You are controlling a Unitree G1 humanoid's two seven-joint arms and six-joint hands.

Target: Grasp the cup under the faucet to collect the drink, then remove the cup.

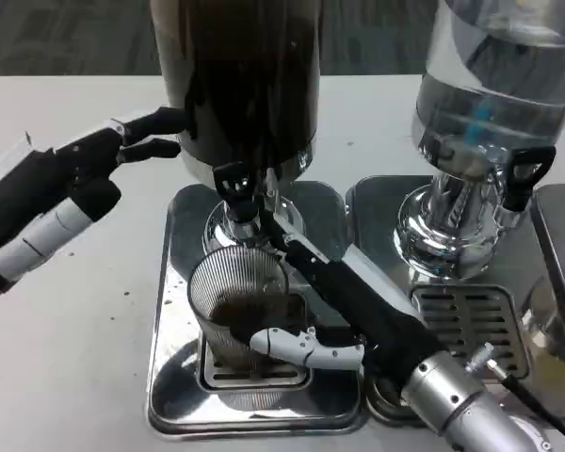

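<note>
A ribbed clear cup (pixel 237 299) stands on the drip grate of the steel tray (pixel 169 377), right under the black faucet (pixel 235 182) of the dark drink dispenser (pixel 250 75). A little dark liquid shows in the cup's bottom. My right hand (pixel 344 306) reaches in from the lower right and is open around the cup, with its white thumb across the front and its fingers behind the far side, up by the faucet. At the left, my left hand (pixel 94 165) holds nothing; its fingers are stretched out toward the dispenser's side, tips at or near the tank wall.
A second dispenser (pixel 494 85) with clear liquid stands at the right, with its own black faucet (pixel 525 172) and slotted drip tray (pixel 466 320). A cable (pixel 537 400) runs along my right forearm. Bare white table (pixel 66 358) lies at the left.
</note>
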